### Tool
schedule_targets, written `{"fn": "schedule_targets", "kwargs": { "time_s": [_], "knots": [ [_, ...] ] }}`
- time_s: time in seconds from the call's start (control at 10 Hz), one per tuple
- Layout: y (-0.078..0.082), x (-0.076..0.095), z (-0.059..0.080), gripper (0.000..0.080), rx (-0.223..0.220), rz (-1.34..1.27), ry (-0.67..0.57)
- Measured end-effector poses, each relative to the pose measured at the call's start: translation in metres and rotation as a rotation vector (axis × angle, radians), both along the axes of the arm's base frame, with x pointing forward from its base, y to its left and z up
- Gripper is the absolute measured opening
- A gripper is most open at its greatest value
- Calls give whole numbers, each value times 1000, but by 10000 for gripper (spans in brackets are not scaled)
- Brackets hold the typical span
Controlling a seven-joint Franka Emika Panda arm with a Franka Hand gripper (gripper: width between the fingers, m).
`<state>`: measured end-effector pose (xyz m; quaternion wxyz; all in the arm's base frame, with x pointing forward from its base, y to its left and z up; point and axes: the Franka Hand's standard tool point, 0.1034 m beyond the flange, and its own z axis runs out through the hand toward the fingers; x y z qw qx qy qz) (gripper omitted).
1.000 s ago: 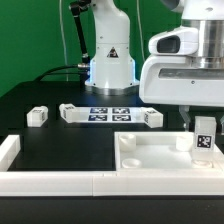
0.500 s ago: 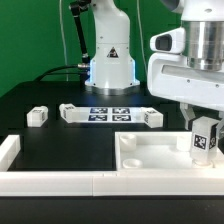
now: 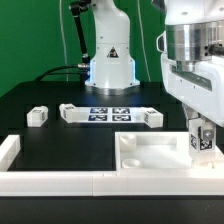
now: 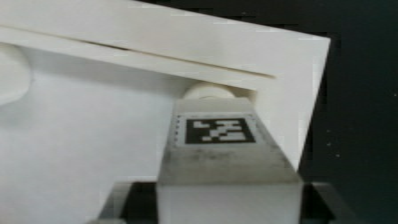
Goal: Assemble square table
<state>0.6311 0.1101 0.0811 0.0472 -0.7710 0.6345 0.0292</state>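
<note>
The white square tabletop (image 3: 158, 158) lies rimmed side up at the front on the exterior view's right. My gripper (image 3: 203, 128) is shut on a tagged white leg (image 3: 203, 141) and holds it upright over the slab's near right corner. In the wrist view the leg (image 4: 221, 140) runs from between my fingers down to the slab's corner (image 4: 267, 70); whether its end touches the slab I cannot tell. Three more legs lie on the black table: one at the left (image 3: 37, 116), one beside the marker board (image 3: 72, 114), one at its right end (image 3: 150, 117).
A long low white border rail (image 3: 50, 180) runs along the front edge, with an upright end (image 3: 8, 150) at the left. The marker board (image 3: 110, 113) lies in the middle at the back. The robot's base (image 3: 108, 60) stands behind it.
My gripper has turned about its axis with the leg, so the leg's tag now faces sideways, and it has barely shifted.
</note>
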Motion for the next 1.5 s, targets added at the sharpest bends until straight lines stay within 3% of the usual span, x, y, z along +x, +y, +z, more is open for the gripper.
{"fn": "schedule_targets", "kwargs": {
  "time_s": [0.2, 0.3, 0.7, 0.8, 0.9, 1.1, 1.2, 1.3, 1.4, 1.5],
  "knots": [
    [5, -2, 0, 533, -20, 242, -21],
    [10, 0, 0, 613, -39, 427, -52],
    [10, -1, -1, 647, -58, 786, -89],
    [11, 0, -1, 649, -94, 976, -95],
    [14, 2, -2, 649, -135, 1179, -123],
    [14, 0, -4, 649, -143, 1178, -126],
    [14, 0, -4, 559, -140, 1151, -126],
    [15, 0, -5, 375, -131, 1034, -121],
    [14, 0, -5, 293, -131, 1005, -119],
    [14, 0, -5, 293, -128, 911, -114]
  ]
}}
